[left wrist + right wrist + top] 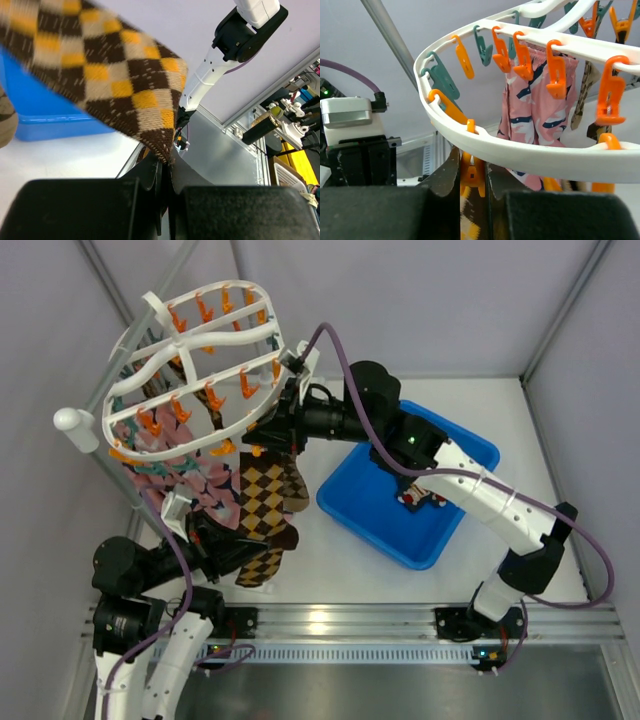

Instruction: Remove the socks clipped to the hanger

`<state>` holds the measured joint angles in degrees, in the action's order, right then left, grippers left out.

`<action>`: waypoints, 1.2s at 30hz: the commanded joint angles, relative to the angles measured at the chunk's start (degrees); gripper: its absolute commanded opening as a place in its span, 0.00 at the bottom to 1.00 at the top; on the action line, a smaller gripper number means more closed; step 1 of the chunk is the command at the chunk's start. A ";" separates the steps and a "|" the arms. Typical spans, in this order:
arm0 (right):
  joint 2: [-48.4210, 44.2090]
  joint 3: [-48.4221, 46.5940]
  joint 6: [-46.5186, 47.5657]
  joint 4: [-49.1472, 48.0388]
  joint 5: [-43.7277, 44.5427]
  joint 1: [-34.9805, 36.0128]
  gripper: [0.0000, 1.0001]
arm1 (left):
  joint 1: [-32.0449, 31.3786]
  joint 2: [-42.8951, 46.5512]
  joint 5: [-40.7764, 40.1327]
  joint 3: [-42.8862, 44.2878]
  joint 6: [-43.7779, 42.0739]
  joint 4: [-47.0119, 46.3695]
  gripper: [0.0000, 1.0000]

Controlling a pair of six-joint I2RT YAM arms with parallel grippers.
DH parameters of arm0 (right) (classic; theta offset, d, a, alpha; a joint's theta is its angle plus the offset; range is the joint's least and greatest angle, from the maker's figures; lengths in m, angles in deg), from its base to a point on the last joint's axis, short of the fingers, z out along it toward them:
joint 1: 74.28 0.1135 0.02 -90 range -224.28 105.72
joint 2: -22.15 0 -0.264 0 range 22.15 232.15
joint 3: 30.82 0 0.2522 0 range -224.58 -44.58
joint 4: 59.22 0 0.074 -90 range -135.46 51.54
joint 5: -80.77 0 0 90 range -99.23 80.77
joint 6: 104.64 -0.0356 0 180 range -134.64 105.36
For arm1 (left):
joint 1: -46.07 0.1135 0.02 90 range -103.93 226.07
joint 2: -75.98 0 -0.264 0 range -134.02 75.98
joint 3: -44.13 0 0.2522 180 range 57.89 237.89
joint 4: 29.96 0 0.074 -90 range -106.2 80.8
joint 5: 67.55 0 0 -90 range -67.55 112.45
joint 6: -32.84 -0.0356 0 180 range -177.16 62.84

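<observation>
Hanger [176,339]: tilted above the far-left part of the bench [330,560], fitted with orange and teal clips. Pink shorts [160,455] and a brown checkered sock [262,495] hang clipped beneath it, side by side.

Right jaws: narrow, closed on an orange clip [472,180] just under the hanger's white rim. Checkered fabric shows below that clip.

Left jaws: pinched shut partway down the checkered sock, which stretches up and away from them in the left wrist view.

Blue bin [375,510]: on the bench to the right of the sock, beneath the right arm. Its contents cannot be made out.
</observation>
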<state>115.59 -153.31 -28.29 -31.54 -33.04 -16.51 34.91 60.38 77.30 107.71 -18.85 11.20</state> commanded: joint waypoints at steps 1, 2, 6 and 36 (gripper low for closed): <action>-0.90 0.09 -1.46 -5.82 -0.53 -0.65 0.00 | -0.44 0.57 1.05 0.45 -0.07 -2.52 0.00; -1.25 1.66 -1.90 -6.87 0.25 -0.56 0.00 | -0.44 0.83 0.96 0.36 0.10 -2.52 0.00; -4.85 6.59 -2.08 -9.52 3.76 -0.56 0.00 | -0.44 1.44 1.05 -0.51 0.10 -2.44 0.00; -23.85 47.56 -17.55 -30.53 -8.01 6.72 0.92 | -0.44 2.06 -6.33 1.42 3.44 -2.52 0.00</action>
<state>89.89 -104.07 -44.94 -55.78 -39.75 -13.27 34.69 62.11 71.55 107.40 -16.51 11.15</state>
